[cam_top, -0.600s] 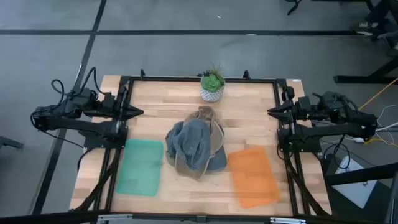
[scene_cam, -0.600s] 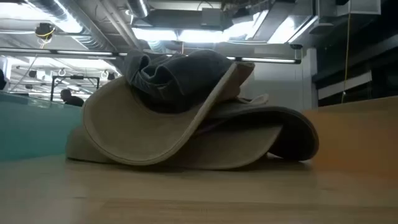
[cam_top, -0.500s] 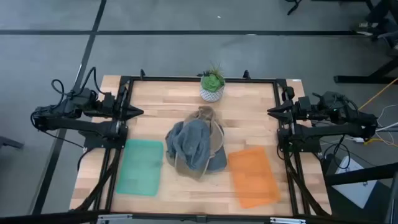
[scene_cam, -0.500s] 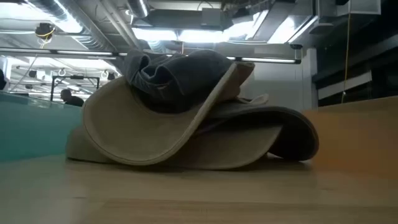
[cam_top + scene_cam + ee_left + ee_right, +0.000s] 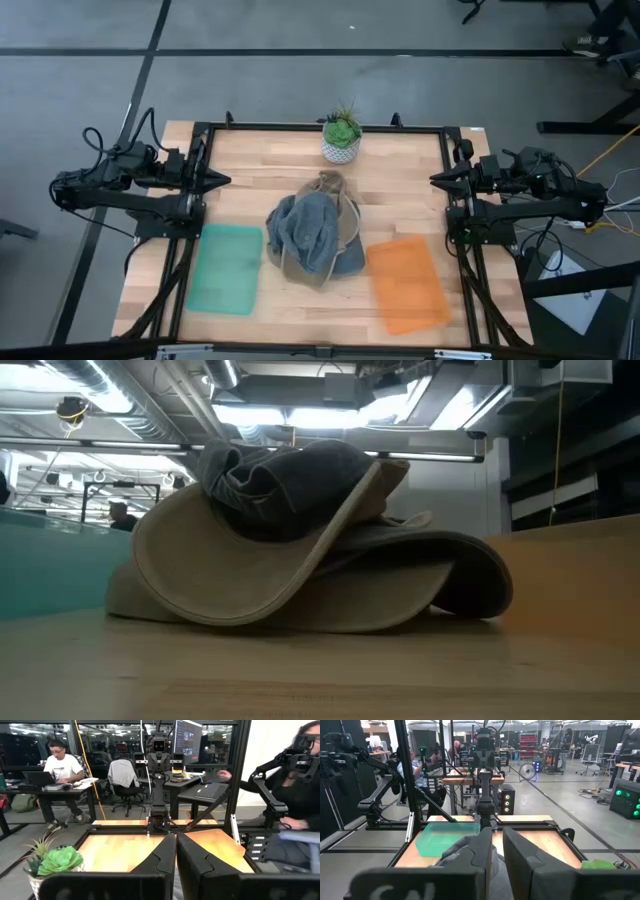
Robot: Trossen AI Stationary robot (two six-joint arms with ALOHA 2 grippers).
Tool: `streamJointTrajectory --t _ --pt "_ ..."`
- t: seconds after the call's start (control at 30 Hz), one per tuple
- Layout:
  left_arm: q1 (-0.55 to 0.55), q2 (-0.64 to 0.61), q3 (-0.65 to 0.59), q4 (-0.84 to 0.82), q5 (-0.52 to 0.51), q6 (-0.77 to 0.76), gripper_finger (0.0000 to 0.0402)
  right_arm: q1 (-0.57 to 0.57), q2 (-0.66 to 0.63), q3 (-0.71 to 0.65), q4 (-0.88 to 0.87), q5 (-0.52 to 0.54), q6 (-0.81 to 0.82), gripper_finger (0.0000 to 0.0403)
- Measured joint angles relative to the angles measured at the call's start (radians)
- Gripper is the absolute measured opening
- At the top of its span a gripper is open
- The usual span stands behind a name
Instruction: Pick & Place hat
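The hat [image 5: 315, 238] lies crumpled mid-table, tan brim folded up over itself and a grey cloth [image 5: 305, 228] bunched on top of it. It sits between the green mat [image 5: 227, 268] and the orange mat [image 5: 406, 283], with the potted plant [image 5: 341, 138] just behind it.

Both arms are parked at the table [image 5: 260, 170] edges, well apart from the hat. The left pincer [image 5: 222, 181] is clenched with nothing in it; its fingers [image 5: 165, 857] meet in the left wrist view. The right pincer [image 5: 436, 180] is nearly closed, a thin gap showing between its fingers [image 5: 520, 855], also holding nothing. Pick not started.

Risks from here:
- Clenched pincers need to release before descending, or they just push the hat around.
- The brim is soft and folded in layers, so a grab may catch only the grey cloth or a single layer and the hat flops or slips out mid-lift.
- A reach coming in from behind could clip the plant and tip it.
- The limp brim could drape off the mat edge on placing.
- Which mat is the target I can't tell.
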Motion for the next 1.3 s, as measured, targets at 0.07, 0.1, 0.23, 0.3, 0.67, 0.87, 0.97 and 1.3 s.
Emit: streamJointTrajectory --t 0.07,0.1,0.23,0.3,0.67,0.87,0.97,1.3 --pt "0.000 0.000 0.000 0.000 0.000 0.000 0.0008 0.000 0.000 0.000 0.000 0.000 0.000 0.0049" --pt "0.000 0.000 0.000 0.000 0.000 0.000 0.0009 0.000 0.000 0.000 0.000 0.000 0.000 0.0049" --pt "0.000 0.000 0.000 0.000 0.000 0.000 0.0013 0.000 0.000 0.000 0.000 0.000 0.000 0.0049" --pt "0.000 0.000 0.000 0.000 0.000 0.000 0.0012 0.000 0.000 0.000 0.000 0.000 0.000 0.0049" --pt "0.000 0.000 0.000 0.000 0.000 0.000 0.0009 0.000 0.000 0.000 0.000 0.000 0.000 0.0049" --pt "0.000 0.000 0.000 0.000 0.000 0.000 0.0012 0.000 0.000 0.000 0.000 0.000 0.000 0.0049" --pt "0.000 0.000 0.000 0.000 0.000 0.000 0.0009 0.000 0.000 0.000 0.000 0.000 0.000 0.0049" --pt "0.000 0.000 0.000 0.000 0.000 0.000 0.0012 0.000 0.024 0.000 -0.001 -0.139 0.044 0.0049"
